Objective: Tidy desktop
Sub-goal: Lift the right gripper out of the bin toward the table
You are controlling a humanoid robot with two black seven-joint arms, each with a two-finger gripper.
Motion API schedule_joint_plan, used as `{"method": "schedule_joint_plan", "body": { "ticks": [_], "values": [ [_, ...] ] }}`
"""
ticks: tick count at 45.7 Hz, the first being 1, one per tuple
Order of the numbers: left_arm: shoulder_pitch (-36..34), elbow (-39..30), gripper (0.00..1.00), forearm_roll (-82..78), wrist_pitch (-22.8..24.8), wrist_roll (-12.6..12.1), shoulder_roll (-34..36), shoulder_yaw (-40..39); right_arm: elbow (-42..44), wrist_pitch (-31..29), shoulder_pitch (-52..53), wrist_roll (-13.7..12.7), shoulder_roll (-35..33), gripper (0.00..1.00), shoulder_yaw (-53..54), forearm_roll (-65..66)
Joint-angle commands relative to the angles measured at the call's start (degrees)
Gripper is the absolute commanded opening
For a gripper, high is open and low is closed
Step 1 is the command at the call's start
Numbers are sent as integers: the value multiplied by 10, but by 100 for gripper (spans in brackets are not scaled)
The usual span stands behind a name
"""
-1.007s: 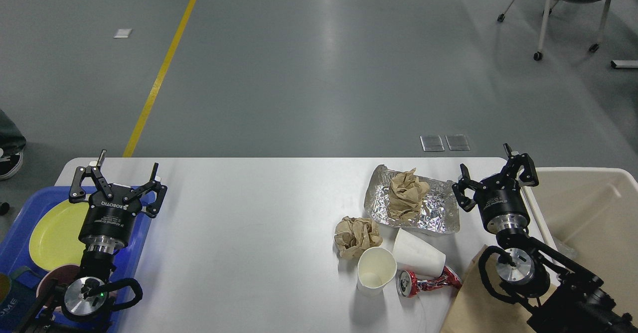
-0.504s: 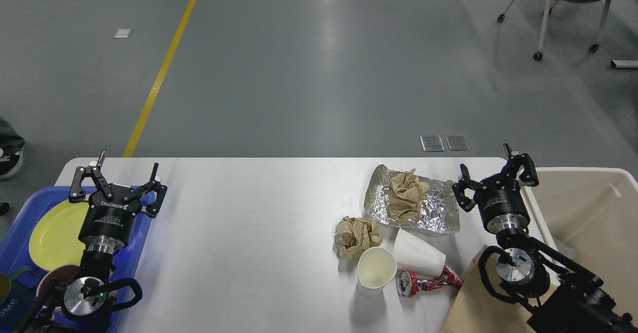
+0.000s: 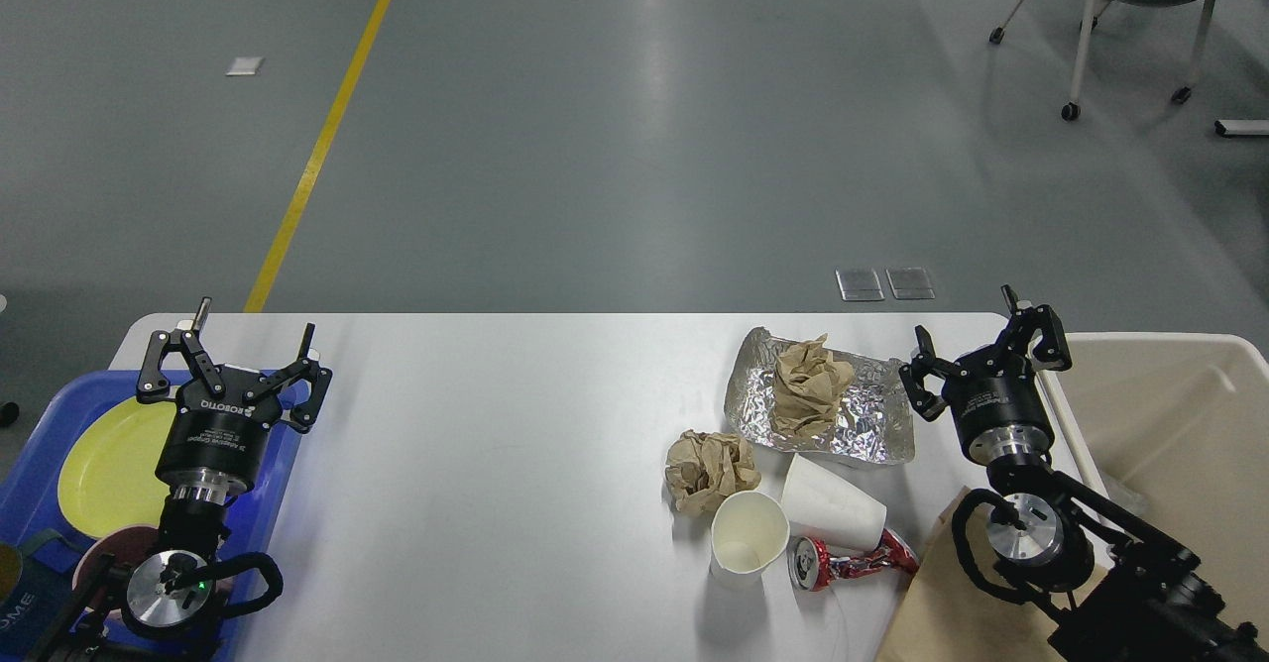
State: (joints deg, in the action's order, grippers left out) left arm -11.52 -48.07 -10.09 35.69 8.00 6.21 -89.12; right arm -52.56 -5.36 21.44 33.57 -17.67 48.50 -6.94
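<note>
The desktop (image 3: 496,424) is a wide white tabletop. On its right half lie a sheet of foil (image 3: 863,424) with a crumpled brown paper ball (image 3: 811,377) on it, a second paper ball (image 3: 709,469), an upright white paper cup (image 3: 749,535), a tipped white cup (image 3: 831,511) and a crushed red can (image 3: 851,558). My left gripper (image 3: 230,340) stands open and empty over the tray's far right corner. Just right of the foil, my right gripper (image 3: 981,330) is open and holds nothing.
A blue tray (image 3: 283,454) at the left holds a yellow plate (image 3: 109,459) and a dark red bowl (image 3: 104,553). A cream bin (image 3: 1170,424) stands off the table's right edge. Brown paper (image 3: 942,603) lies at the front right. A wheeled chair (image 3: 1130,8) stands far back.
The arms and the litter have not moved. A dark shape at the far left edge of the floor has gone from view.
</note>
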Motion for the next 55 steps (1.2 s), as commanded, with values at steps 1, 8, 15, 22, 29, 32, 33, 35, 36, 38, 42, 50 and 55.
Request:
{"method": "schedule_joint_plan", "body": {
  "ticks": [1, 8, 15, 22, 29, 32, 33, 35, 36, 38, 42, 50, 55],
  "values": [
    [0, 0, 96, 0, 0, 0, 0, 0, -1, -1, -2, 0, 0, 100, 0, 0],
    [0, 0, 96, 0, 0, -1, 0, 0, -1, 0, 4, 0, 0, 100, 12, 0],
    [0, 0, 96, 0, 0, -1, 0, 0, -3, -1, 2, 0, -4, 100, 77, 0],
    [0, 0, 96, 1, 0, -1, 0, 0, -1, -1, -3, -2, -26, 100, 90, 0],
    [0, 0, 96, 1, 0, -1, 0, 0, 0, 0, -8, -4, -40, 100, 85, 0],
    [0, 0, 96, 0, 0, 0, 0, 0, -1, 0, -11, -4, -39, 100, 86, 0],
    [0, 0, 96, 0, 0, 0, 0, 0, -1, 0, -11, -4, -38, 100, 86, 0],
    [0, 0, 96, 0, 0, -1, 0, 0, -3, 0, -11, -4, -36, 100, 85, 0],
    [0, 0, 96, 0, 0, -1, 0, 0, -2, 0, -11, -4, -36, 100, 85, 0],
    [0, 0, 96, 0, 0, -1, 0, 0, -2, 0, -11, -5, -34, 100, 85, 0],
    [0, 0, 96, 1, 0, -1, 0, 0, -2, 0, -11, -6, -27, 100, 85, 0],
    [0, 0, 96, 1, 0, -1, 0, 0, -1, 0, -11, -6, -13, 100, 67, 0],
    [0, 0, 96, 0, 0, -1, 0, 0, -3, -1, -10, -8, -14, 100, 46, 0]
  ]
}}
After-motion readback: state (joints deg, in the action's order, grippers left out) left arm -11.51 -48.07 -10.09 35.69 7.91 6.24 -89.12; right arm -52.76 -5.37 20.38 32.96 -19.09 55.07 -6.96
